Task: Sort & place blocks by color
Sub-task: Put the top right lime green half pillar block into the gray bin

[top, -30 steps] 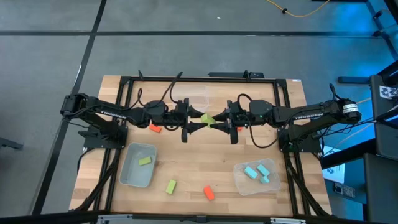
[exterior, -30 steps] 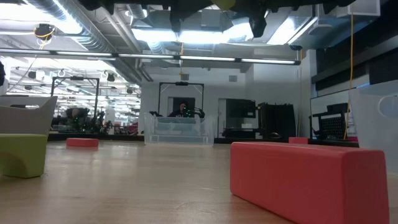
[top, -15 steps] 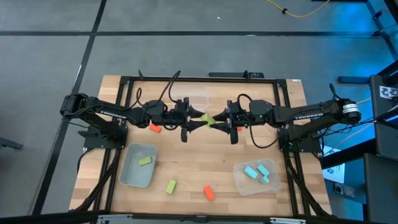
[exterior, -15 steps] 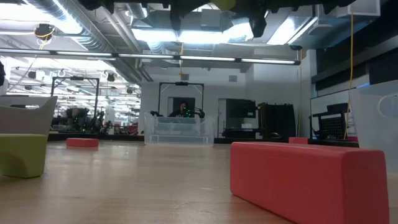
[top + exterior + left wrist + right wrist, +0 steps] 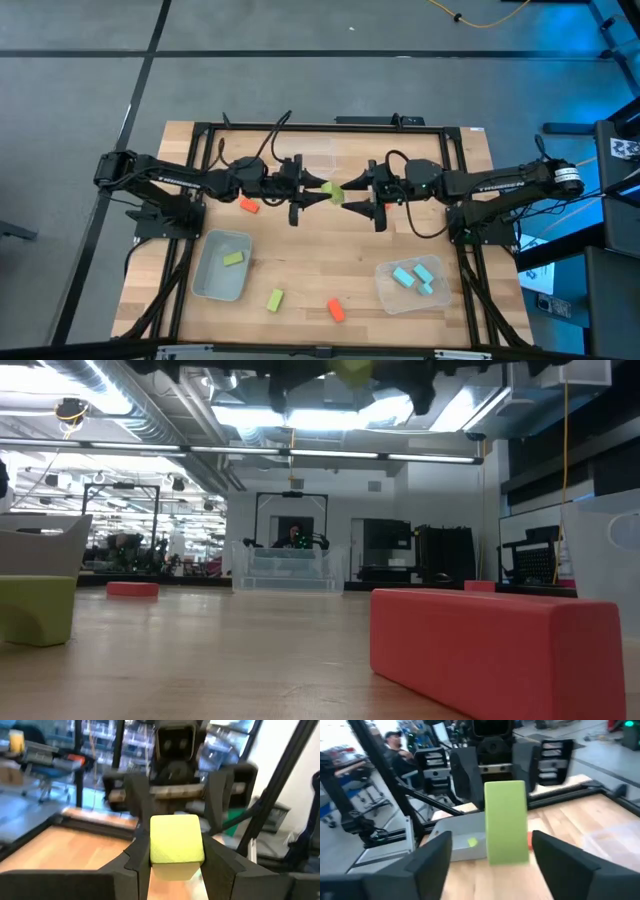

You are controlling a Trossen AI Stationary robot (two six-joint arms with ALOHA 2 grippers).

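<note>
Left jaws: left gripper (image 5: 176, 862) closed onto the held yellow-green block (image 5: 176, 845), a finger (image 5: 139, 855) pressed to each side face.
Right jaws: right gripper (image 5: 505, 852) spread apart, both fingers (image 5: 432, 857) standing clear of the block's sides; nothing gripped.
Held block, place: in mid-air above the middle of the table (image 5: 320, 260), between the two gripper tips that face each other in the high view.
Held block, relation to jaws: seated between the left fingertips, one side sticking out forward toward the right gripper; that side sits in the gap of the right jaws without contact.
Held block, axis: long axis steeply up and down, across the line from arm to arm; in the right wrist view the broad face stands tall and narrow.
Left bin (image 5: 221, 266): one yellow-green block (image 5: 233, 259) inside.
Right bin (image 5: 411, 285): three cyan blocks (image 5: 417, 276) inside.
Loose on table: yellow-green block (image 5: 274, 299) and orange-red block (image 5: 336, 310) near front edge; second orange-red block (image 5: 249, 206) beside the left arm.
</note>
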